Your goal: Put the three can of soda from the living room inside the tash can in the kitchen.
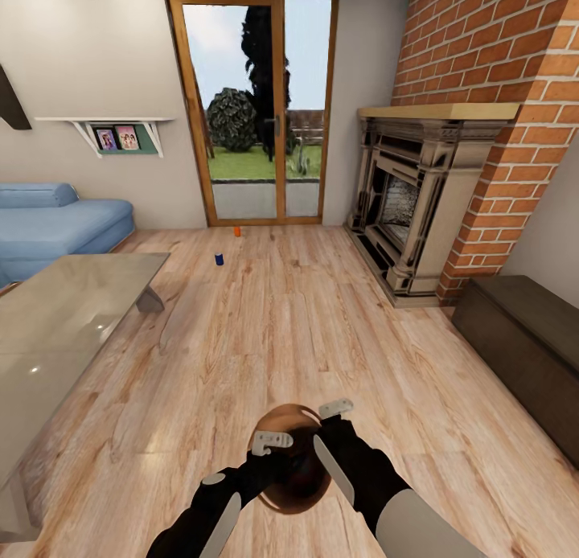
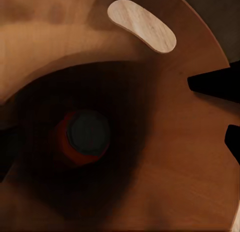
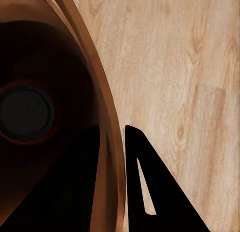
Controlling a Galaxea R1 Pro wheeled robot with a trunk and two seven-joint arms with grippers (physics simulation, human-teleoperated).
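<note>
Bin [image 1: 291,494]: I carry it along so cans drop straight in.
Right gripper [image 3: 114,162]: clamped over its rim.
Left gripper [image 1: 272,441]: grip unclear.
Cans: one inside [image 2: 82,138]; orange [image 1: 237,231] and blue [image 1: 219,259] ahead on floor [image 1: 322,333].

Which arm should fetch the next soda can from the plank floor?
Left, probably. The dark blue soda can and orange soda can stand ahead, left of centre. Fingers of the right gripper straddle the rim of the wood-lined round bin, so it can hold that while the left gripper reaches.
</note>
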